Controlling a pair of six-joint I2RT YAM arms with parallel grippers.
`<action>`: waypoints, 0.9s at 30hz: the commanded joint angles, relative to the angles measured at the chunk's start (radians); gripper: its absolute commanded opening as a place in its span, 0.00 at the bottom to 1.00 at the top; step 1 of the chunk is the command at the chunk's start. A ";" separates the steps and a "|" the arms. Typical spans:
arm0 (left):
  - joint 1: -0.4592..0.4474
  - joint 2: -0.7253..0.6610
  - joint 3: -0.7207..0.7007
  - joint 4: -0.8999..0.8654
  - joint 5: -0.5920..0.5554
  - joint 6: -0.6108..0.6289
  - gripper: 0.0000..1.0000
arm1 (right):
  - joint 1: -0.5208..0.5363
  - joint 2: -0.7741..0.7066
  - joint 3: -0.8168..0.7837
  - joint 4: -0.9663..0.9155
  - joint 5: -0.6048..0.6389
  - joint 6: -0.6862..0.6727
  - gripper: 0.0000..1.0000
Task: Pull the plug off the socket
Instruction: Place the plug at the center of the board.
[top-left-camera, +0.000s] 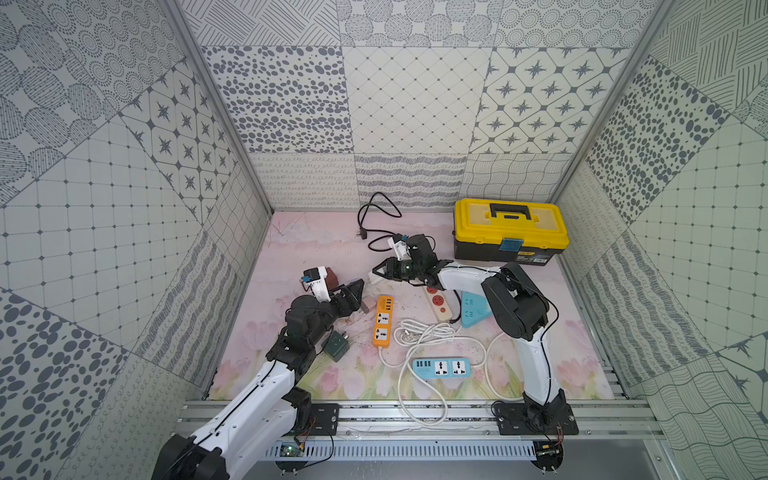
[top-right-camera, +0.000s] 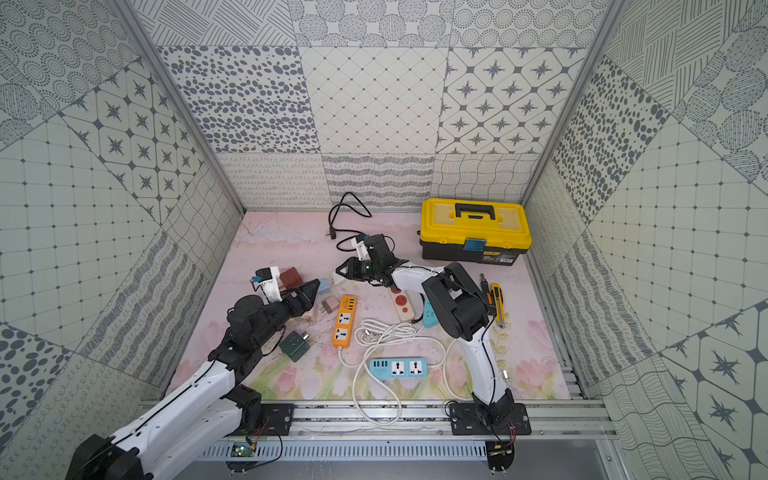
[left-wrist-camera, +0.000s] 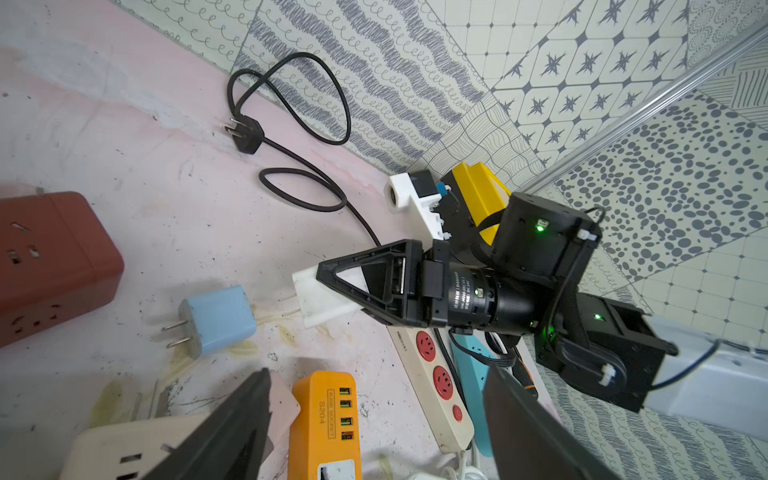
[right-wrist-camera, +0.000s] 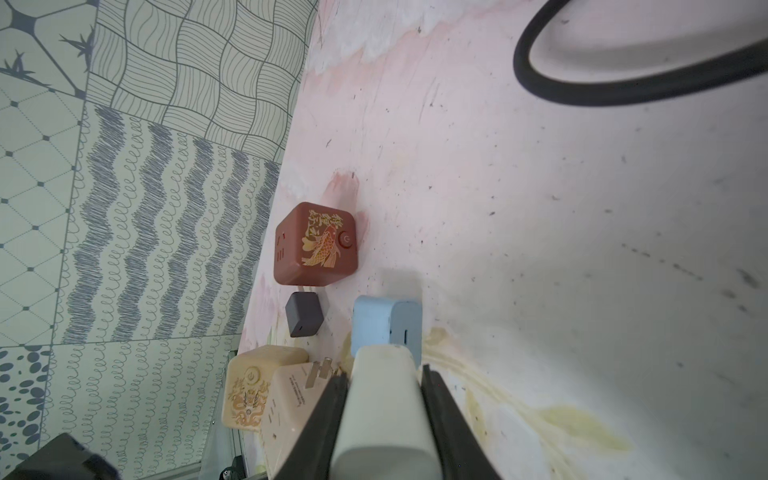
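With the white rectangular plastic plug (left-wrist-camera: 309, 297), prongs bare, clamped in our right hand (right-wrist-camera: 384, 374) just beyond the far end of the orange plastic power strip (top-left-camera: 383, 322), and our left hand (left-wrist-camera: 376, 374) open by the cream cube socket (left-wrist-camera: 108, 446) there, we should lift it straight away, grip firm.

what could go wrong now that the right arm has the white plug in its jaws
1. The white plug sits in the right jaws with its prongs aimed at the light blue charger close ahead; moving forward could knock it.
2. The black power cord loops just behind that wrist and might snag as the arm retreats.
3. The left jaws stand open right beside the cream socket cube; a sweep could shove it.
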 joint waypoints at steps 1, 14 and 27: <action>0.006 -0.073 -0.009 -0.062 -0.089 0.041 0.85 | 0.000 0.048 0.079 -0.085 0.015 -0.044 0.31; 0.006 -0.215 -0.015 -0.151 -0.132 0.063 0.86 | 0.021 -0.037 0.159 -0.381 0.193 -0.273 0.74; 0.005 -0.281 -0.060 -0.160 -0.151 0.059 1.00 | 0.005 -0.798 -0.493 -0.288 0.603 -0.570 0.80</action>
